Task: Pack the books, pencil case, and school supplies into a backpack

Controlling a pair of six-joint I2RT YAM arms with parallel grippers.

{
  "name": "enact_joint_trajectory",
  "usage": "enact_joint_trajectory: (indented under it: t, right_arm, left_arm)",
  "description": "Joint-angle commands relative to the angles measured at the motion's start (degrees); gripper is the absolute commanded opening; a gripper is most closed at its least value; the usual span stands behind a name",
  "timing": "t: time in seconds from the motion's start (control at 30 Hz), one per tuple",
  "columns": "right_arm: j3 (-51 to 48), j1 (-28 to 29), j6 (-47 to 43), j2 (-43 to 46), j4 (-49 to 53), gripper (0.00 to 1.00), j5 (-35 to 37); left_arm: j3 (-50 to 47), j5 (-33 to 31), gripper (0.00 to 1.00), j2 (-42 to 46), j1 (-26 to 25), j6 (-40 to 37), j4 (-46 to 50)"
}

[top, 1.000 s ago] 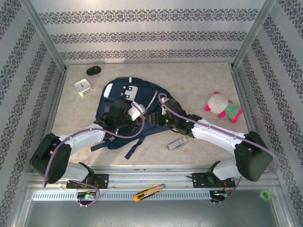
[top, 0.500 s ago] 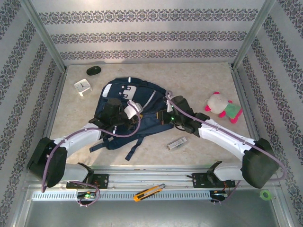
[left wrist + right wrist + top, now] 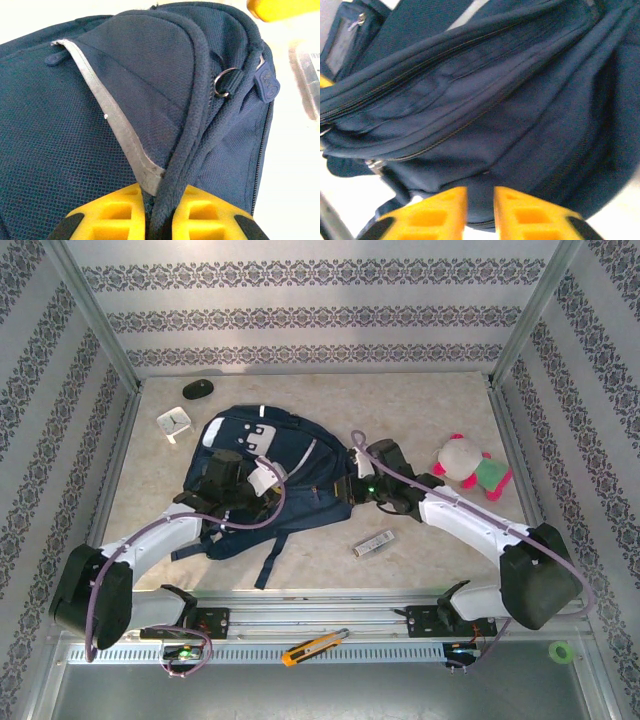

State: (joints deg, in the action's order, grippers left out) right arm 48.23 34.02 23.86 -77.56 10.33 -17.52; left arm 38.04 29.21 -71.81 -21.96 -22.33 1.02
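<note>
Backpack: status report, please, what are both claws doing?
Left gripper shut on backpack trim. Right gripper empty beside its fabric. Silver bar unpacked on table.

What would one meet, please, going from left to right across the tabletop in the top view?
Clock → backpack → silver bar → plush toy.
</note>
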Motion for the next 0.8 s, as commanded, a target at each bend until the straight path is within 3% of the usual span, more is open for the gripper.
enact_joint_trajectory:
  t: [0.0,0.07,0.33,0.47,0.7,0.77]
  right_arm:
    - [0.49,3.94,-1.75,1.84,-1.23,0.33,-0.82]
    - [1.64,6.83,0.66,1.46,-0.99,0.40,2.85]
    - [5.09,11.74,4.04,-4.11,-1.84,0.43,9.13]
    - [6.79,12.24,4.42,-5.68,-1.88,0.33,13.06]
    - [8.24,13.42,7.78,-7.63,-3.27,0.36,20.69]
    - [8.76,13.71,8.74,-8.27,-1.67,0.27,24.08]
  left_arm:
    - [0.16,2.66,0.06,1.37,0.81,5.64,0.87]
    - [0.60,3.04,0.05,1.32,0.77,6.13,1.27]
    - [0.78,4.07,0.05,1.30,0.79,7.73,-0.67]
    - [0.81,5.00,0.05,1.37,0.84,8.26,-1.11]
    - [0.15,5.97,0.05,1.30,0.86,9.73,-3.28]
    - [0.10,5.74,0.05,1.26,0.79,9.93,-3.63]
